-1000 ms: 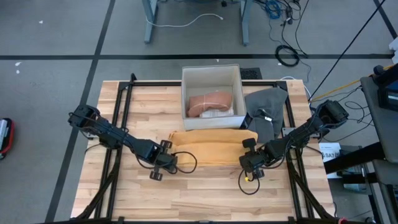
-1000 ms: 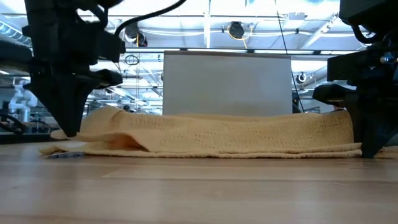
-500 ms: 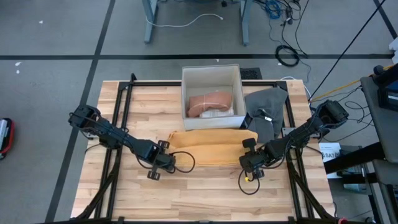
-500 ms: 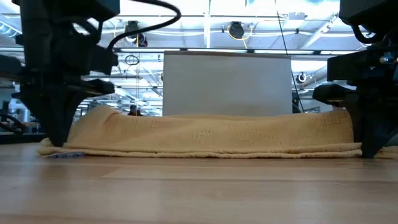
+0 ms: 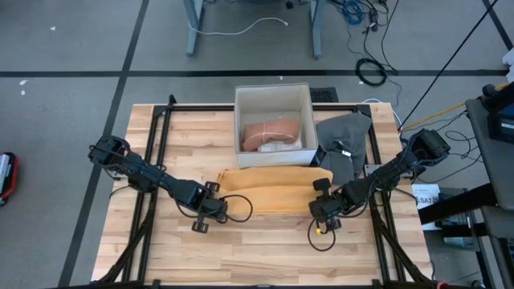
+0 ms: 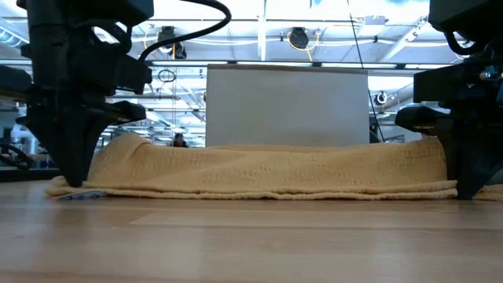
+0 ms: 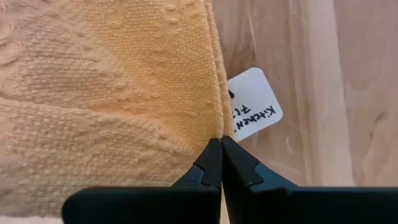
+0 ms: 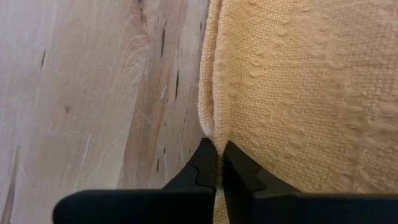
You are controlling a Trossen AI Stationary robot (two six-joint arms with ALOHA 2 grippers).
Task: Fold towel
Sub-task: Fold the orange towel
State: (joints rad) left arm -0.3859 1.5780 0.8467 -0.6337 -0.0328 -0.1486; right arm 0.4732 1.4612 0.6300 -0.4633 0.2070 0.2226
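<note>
The wooden table carries a white bin at the back, a grey cloth to its right, and the yellow towel folded just in front of the bin. The left gripper pinches the towel's left edge, jaws together on the fabric beside a white tag. The right gripper is clamped on the right edge.
</note>
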